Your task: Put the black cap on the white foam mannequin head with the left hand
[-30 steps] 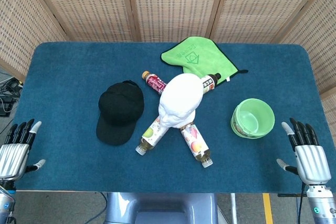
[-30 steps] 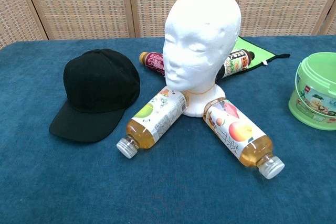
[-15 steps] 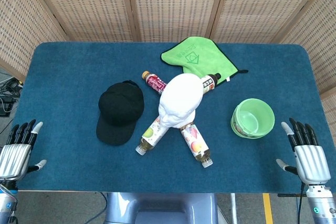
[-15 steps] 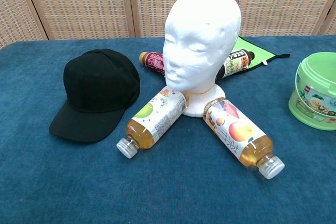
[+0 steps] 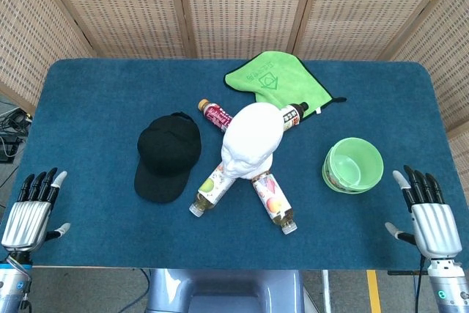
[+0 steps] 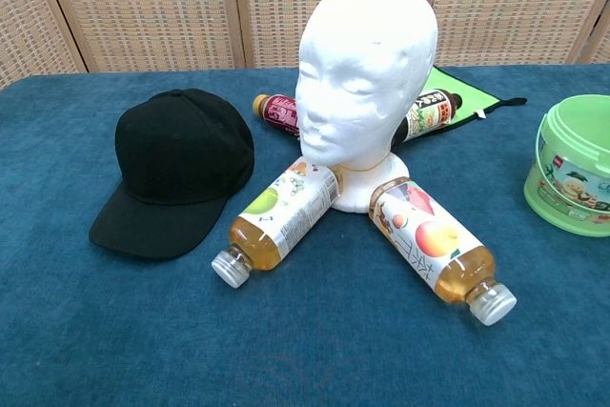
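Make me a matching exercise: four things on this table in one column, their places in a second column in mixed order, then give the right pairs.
Things:
1. black cap
2. white foam mannequin head
3. green bucket
4. green cloth

Places:
A. flat at the far side of the table, behind the head
B. upright in the middle, among lying bottles
C. near the right edge, by the right hand
D. resting on the table left of the head

Pairs: 1-D, 2-B, 3-C, 4-A

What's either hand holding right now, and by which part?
Nothing. The left hand and right hand are both empty with fingers apart at the table's near edge; the black cap lies untouched.
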Motion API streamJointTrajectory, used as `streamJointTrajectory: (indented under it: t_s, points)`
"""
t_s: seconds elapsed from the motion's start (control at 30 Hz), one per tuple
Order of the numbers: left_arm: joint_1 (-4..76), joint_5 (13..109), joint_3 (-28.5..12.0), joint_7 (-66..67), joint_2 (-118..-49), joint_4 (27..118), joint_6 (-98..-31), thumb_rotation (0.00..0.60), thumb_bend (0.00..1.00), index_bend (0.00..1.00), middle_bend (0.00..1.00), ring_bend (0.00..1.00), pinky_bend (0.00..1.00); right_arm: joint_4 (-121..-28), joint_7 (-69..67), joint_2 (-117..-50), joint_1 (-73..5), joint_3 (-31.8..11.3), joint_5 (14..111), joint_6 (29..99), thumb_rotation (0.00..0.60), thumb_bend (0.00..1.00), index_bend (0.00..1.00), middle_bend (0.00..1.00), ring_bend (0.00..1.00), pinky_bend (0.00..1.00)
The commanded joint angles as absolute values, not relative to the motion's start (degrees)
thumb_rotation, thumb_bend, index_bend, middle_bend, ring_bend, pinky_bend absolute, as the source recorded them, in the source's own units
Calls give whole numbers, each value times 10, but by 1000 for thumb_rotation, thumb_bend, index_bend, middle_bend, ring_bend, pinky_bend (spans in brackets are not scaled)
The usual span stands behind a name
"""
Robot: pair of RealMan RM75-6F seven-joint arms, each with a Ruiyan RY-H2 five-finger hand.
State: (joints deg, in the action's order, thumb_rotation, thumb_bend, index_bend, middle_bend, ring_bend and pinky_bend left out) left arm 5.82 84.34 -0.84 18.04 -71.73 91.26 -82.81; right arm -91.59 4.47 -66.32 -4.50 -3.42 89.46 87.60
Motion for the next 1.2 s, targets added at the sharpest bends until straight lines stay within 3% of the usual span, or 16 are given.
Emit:
streamJointTrajectory:
  t_s: [0.03,0.17,0.27,0.47,0.73,1.2]
  points:
    - [61,846,-12,186,-724,907,-830,600,34,0,41,127,132,-916,45,-664,-46,-34,894,874,600,63,27,0,0,0]
    - [72,855,-18,199,-741,896,-830,600,86,0,358,421,399,-917,43,-665,-46,-33,892,870,600,64,27,0,0,0]
    - [83,870,-22,204,-769,869,-831,600,181,23,541,561,521,-917,45,-665,-47,-32,893,869,600,64,27,0,0,0]
    - [110,889,-14,207,-823,805,-797,600,265,118,725,698,625,-917,42,-666,-47,-33,891,868,600,63,27,0,0,0]
    - [138,882,-4,211,-882,736,-737,600,451,160,812,774,687,-915,36,-665,-48,-35,887,866,600,64,27,0,0,0]
    - [162,885,-13,208,-974,612,-734,600,481,82,821,781,695,-911,28,-667,-49,-36,885,865,600,64,27,0,0,0]
